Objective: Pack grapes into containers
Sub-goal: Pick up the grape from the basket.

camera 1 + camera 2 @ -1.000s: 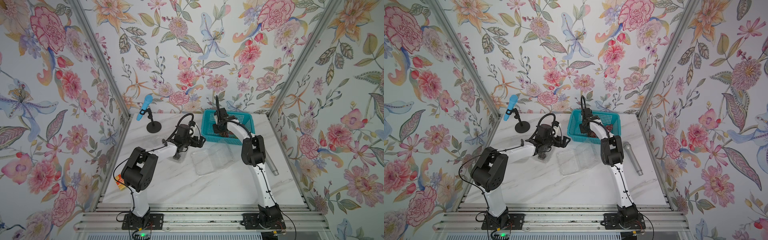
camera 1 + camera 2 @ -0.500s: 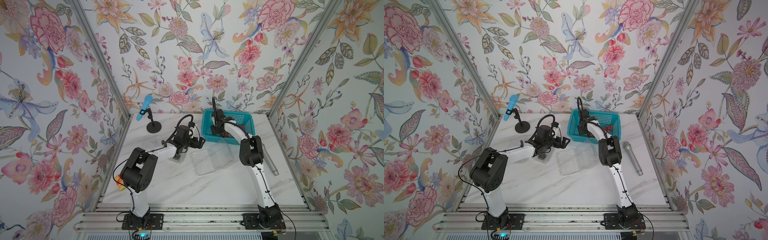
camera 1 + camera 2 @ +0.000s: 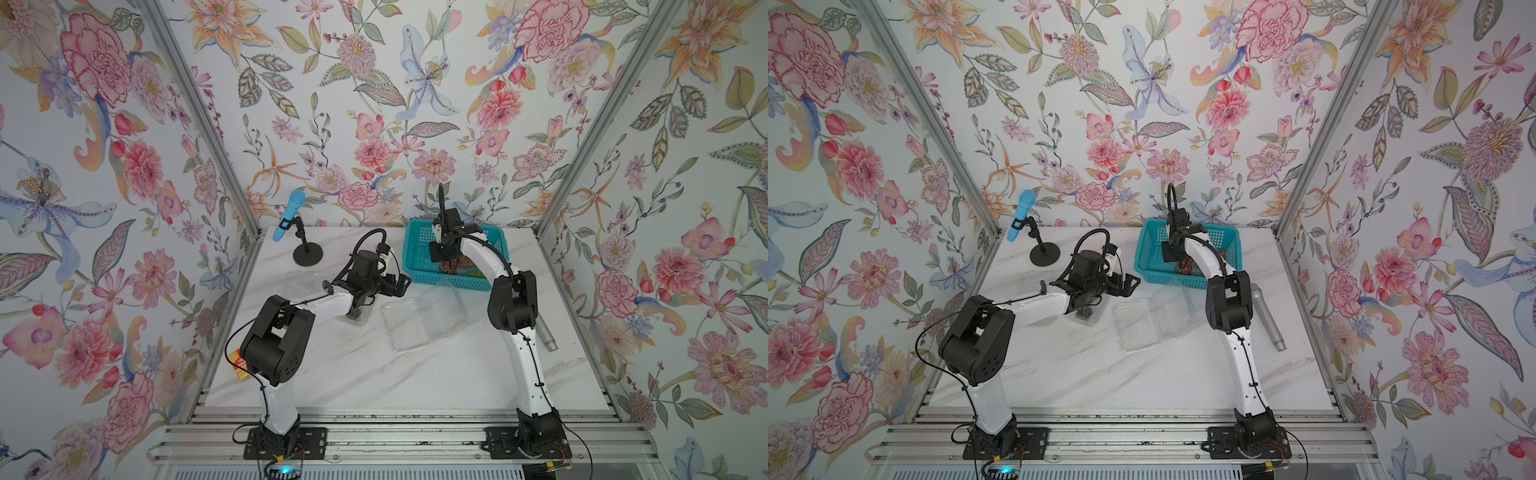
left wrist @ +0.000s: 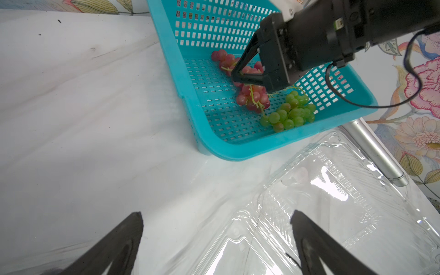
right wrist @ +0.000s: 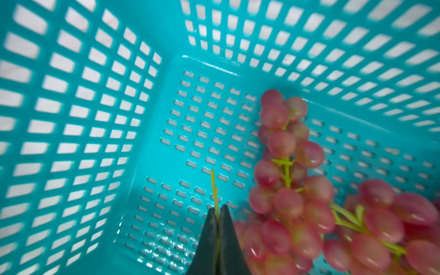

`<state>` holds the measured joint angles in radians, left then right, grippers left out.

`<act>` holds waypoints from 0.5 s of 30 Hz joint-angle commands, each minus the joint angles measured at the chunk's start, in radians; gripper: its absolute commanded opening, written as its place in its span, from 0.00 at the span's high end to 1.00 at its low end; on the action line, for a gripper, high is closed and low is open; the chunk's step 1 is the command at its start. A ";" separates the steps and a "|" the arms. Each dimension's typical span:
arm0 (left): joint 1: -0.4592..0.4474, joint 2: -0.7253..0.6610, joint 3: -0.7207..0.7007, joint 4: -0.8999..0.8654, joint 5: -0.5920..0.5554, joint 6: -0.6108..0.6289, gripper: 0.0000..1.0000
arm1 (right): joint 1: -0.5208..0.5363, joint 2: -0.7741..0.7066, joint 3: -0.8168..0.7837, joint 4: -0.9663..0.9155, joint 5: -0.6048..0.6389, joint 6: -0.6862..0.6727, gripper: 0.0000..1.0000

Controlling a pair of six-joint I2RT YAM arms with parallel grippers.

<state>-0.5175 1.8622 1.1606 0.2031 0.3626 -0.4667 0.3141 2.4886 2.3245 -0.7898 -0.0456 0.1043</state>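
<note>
A bunch of red grapes (image 5: 285, 147) and a bunch of green grapes (image 4: 290, 114) lie in the teal basket (image 4: 214, 142). My right gripper (image 5: 217, 210) reaches down into the basket and is shut on a thin green stem (image 5: 213, 188) beside the red grapes (image 4: 252, 97). My left gripper (image 4: 216, 214) hangs open over the table with nothing between its fingers (image 4: 123, 242). It is beside an open clear container (image 4: 333, 190), seen in both top views (image 3: 424, 320) (image 3: 1154, 320). Under the left wrist another container (image 3: 1086, 313) holds dark grapes.
The basket (image 3: 415, 249) stands at the back right of the marble table. A blue microphone (image 3: 289, 216) on a black stand is at the back left. A silver microphone (image 3: 546, 332) lies right of the right arm. A small orange item (image 3: 241, 368) lies at the left edge.
My right gripper has shut on the green stem inside the basket and shifted slightly. The left arm and the containers have not moved.
</note>
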 commanded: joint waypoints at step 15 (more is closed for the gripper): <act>0.003 -0.017 0.057 -0.036 0.007 0.040 0.00 | -0.022 -0.119 -0.015 -0.047 -0.013 0.017 1.00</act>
<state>-0.5175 1.8626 1.1793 0.1905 0.3626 -0.4553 0.3038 2.4546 2.2887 -0.8154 -0.0460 0.1059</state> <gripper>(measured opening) 0.997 0.048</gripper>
